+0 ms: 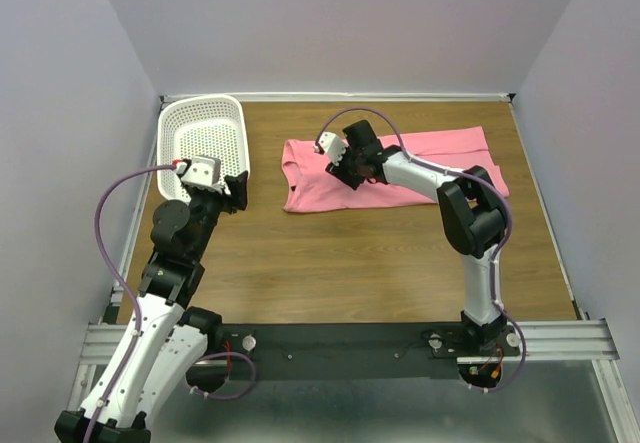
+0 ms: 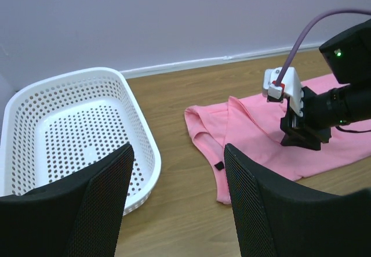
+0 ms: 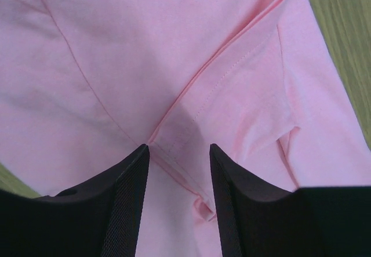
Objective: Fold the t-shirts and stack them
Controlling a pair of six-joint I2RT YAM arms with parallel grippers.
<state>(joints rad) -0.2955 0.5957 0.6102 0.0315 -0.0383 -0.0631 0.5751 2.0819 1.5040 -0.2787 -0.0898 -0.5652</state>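
My right pincer (image 3: pixel 178 150) hangs low over the left part of the salmon-pink t-shirt (image 1: pixel 312 177). Its fingers (image 3: pixel 128 205) stand apart, and a stitched seam of the cloth runs up between them. I think the tips are at the cloth or just above it, but my wrist view is too close to say whether they touch. Nothing is clamped.

The t-shirt lies spread on the far half of the wooden surface (image 1: pixel 350 263), reaching from the middle toward the right wall. Its left end is folded over itself, and a small dark label (image 2: pixel 218 166) shows near that edge.

My left pincer (image 2: pixel 178 149) hovers on the left of the surface, just beside the near right corner of the white perforated basket (image 2: pixel 145 134). Its fingers are apart too and hold nothing. The basket sits in the far left corner, apart from the t-shirt.
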